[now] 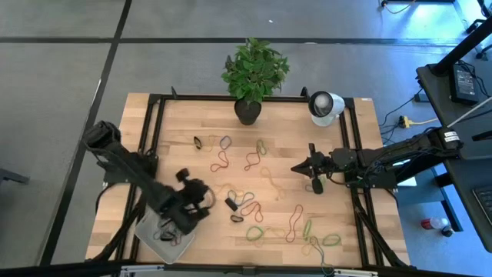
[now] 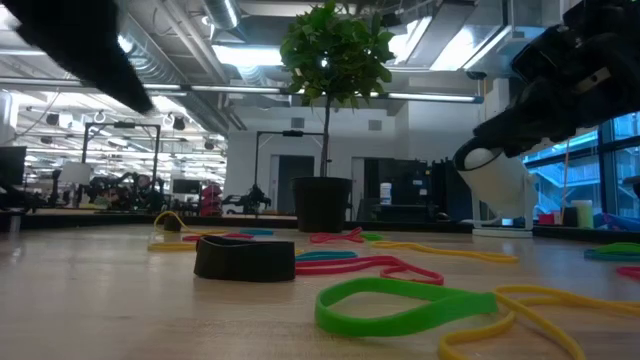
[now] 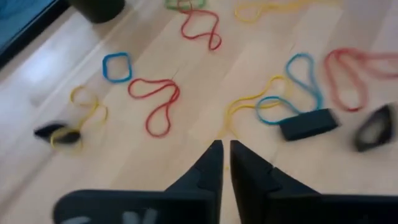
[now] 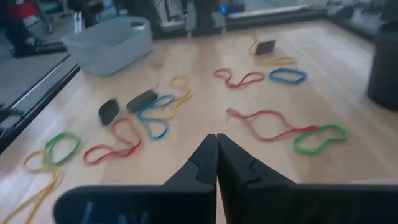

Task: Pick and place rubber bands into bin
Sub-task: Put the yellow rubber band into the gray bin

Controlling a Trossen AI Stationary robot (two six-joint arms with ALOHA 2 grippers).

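From above, the left end effector is hovering beside the bin at the tabletop's near-left corner, while rubber bands are lying scattered across the middle. The right end effector is hanging over the right side. In the wrist views, both are showing fingers pressed together, gripping nothing.

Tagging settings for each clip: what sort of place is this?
Probably a robotics lab or open workshop: exposed ceiling ducts, benches with equipment behind, and a framed wooden table on a grey floor.
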